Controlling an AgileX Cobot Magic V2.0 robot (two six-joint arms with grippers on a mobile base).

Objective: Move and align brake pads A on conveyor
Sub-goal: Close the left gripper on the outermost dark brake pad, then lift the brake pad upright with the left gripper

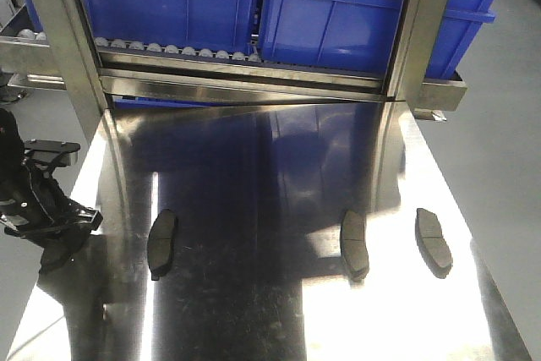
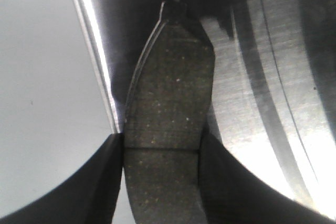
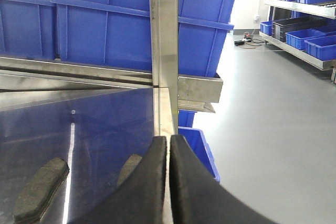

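Three brake pads A lie on the shiny steel tabletop (image 1: 254, 310): one to the left (image 1: 162, 243), one right of centre (image 1: 354, 244), one further right (image 1: 433, 240). My left gripper (image 1: 63, 241) (image 2: 160, 145) is at the table's left edge, shut on another dark grey pad (image 2: 170, 93). Its fingers press both long sides at the pad's groove. My right gripper (image 3: 169, 139) is shut with nothing between its fingers, near the table's right edge. Two pads (image 3: 39, 190) (image 3: 131, 169) lie to its left. The conveyor is behind the table.
Large blue bins (image 1: 338, 6) sit on a roller rack (image 1: 177, 50) behind the table, with steel posts (image 1: 59, 31) (image 1: 418, 31) on both sides. A blue bin (image 3: 202, 148) stands on the floor under the table's right side. Shelves with bins (image 3: 304, 3) are far right.
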